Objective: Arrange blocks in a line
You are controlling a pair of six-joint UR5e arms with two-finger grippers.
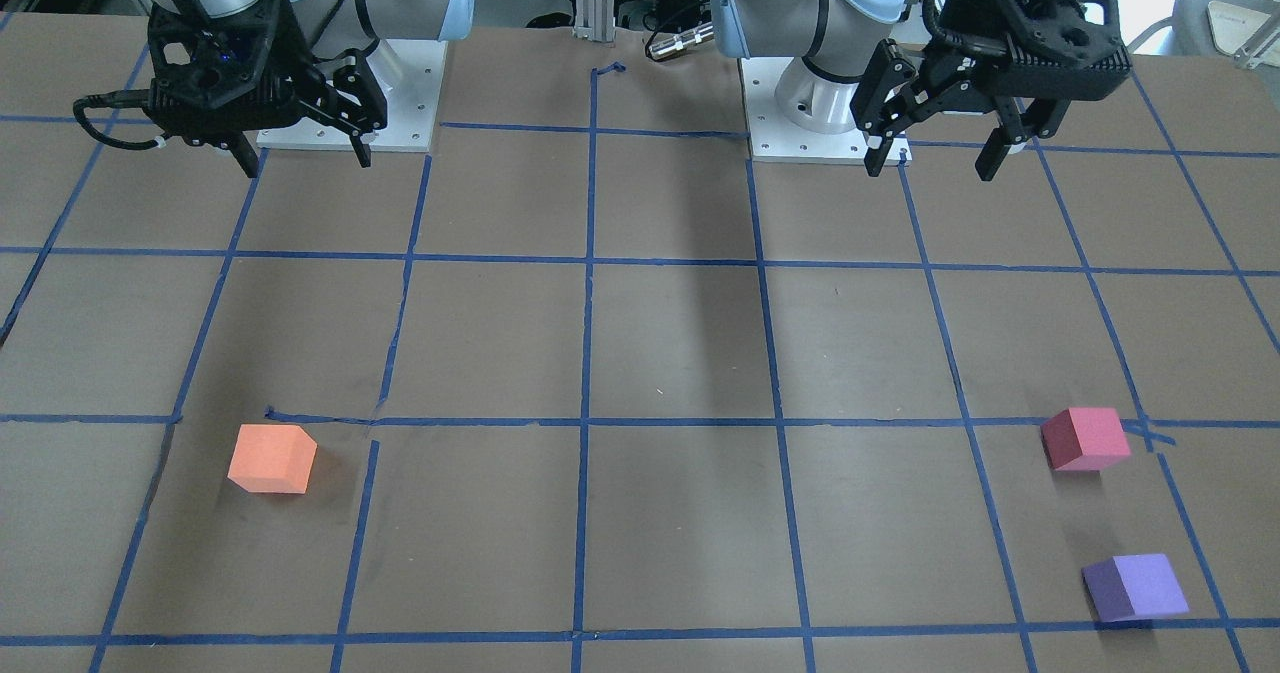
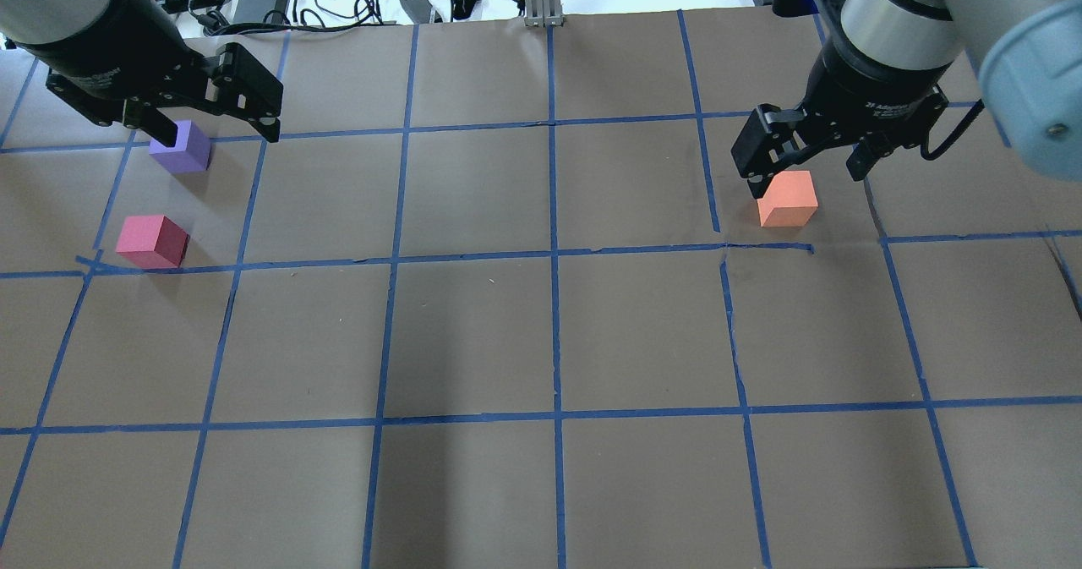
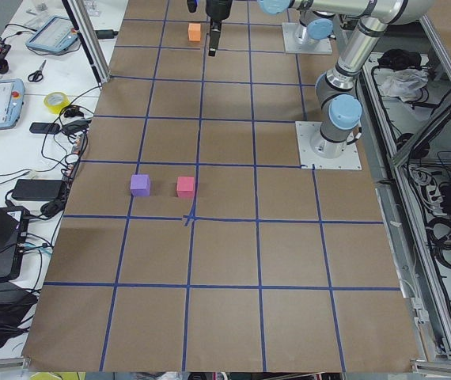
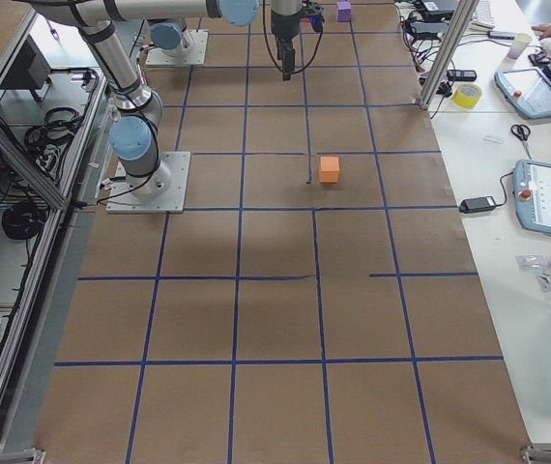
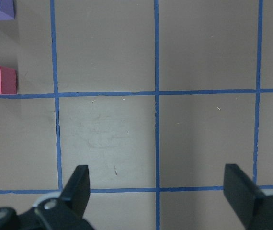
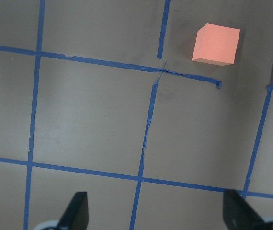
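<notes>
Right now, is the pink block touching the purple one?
No, a clear gap separates the pink block from the purple block.

Print on the right gripper (image 2: 805,179) reads "Adaptive".

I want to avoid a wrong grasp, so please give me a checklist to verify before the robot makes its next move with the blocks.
1. Left gripper jaws open, holding nothing: ok.
2. Right gripper jaws open, holding nothing: ok.
3. Orange block, pinkish-red block, purple block flat on the table: ok.
4. Pinkish-red and purple blocks not touching: ok.
5. Blocks in one line: not ok; orange block lies far off, on the right arm's side.
</notes>
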